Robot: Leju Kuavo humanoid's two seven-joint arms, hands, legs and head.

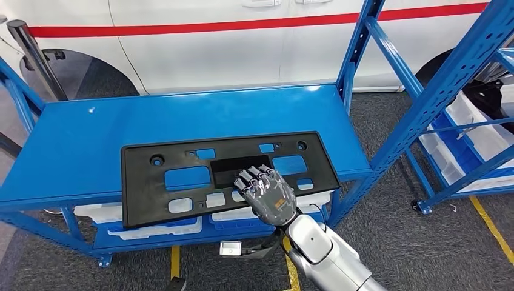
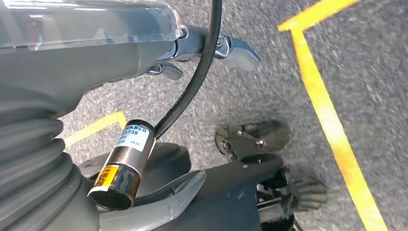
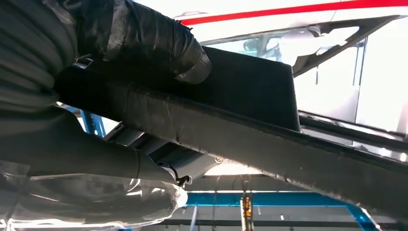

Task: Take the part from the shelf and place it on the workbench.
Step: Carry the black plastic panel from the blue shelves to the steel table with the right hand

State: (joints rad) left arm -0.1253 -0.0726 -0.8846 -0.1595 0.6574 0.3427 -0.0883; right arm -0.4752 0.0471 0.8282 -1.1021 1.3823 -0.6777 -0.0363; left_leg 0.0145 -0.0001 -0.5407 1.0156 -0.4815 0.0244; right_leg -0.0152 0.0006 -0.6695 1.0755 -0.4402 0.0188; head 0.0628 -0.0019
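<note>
Right hand [image 1: 271, 194] grips black part's [image 1: 182, 159] near edge, thumb under | part raised above blue shelf [image 1: 73, 145] | left hand [image 2: 144, 53] hangs, grasp unclear

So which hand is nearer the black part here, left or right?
Right. The right hand grips the black part's near edge above the blue workbench. The left hand hangs down over the grey floor, away from it.
</note>
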